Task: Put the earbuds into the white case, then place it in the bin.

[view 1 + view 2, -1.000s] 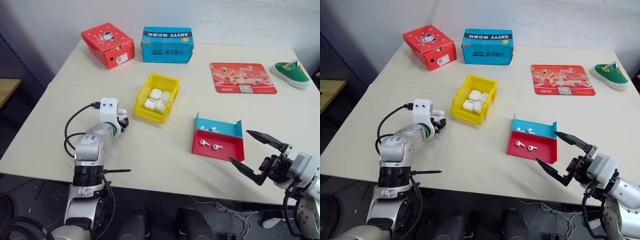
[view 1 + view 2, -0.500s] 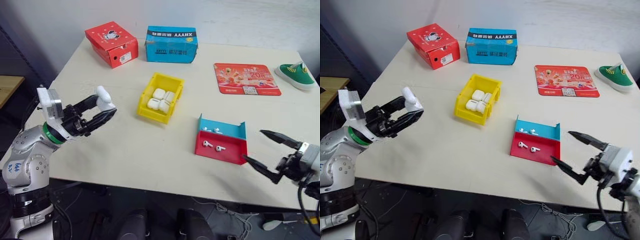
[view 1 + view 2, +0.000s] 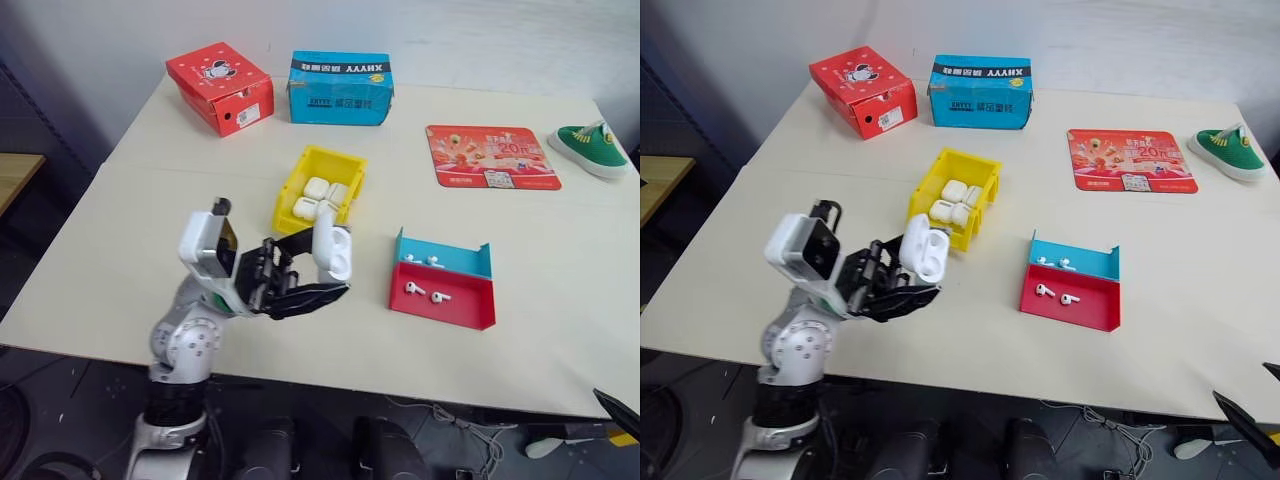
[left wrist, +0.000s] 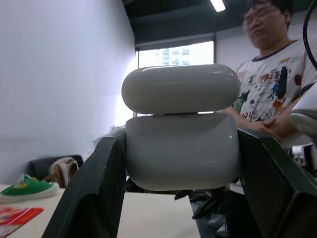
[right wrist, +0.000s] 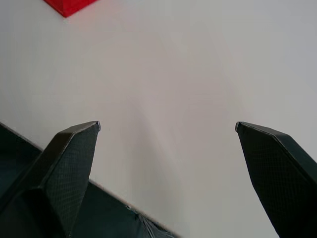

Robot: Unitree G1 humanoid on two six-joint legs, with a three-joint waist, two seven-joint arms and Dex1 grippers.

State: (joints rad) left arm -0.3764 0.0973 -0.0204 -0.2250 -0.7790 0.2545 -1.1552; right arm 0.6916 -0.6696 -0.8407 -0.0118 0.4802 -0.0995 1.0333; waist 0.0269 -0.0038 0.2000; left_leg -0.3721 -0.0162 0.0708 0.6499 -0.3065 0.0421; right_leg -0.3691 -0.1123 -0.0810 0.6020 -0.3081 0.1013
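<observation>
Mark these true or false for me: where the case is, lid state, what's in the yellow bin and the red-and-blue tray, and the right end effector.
1. The left end effector holds a glossy white earbud case. True.
2. That case's lid is shut flat. False: it stands slightly ajar.
3. The small yellow plastic bin is empty. False: several white cases lie in it.
4. Tiny white earbuds lie in the red-and-blue shallow tray. True.
5. The right end effector grips an earbud. False: it is open, holding nothing.
</observation>
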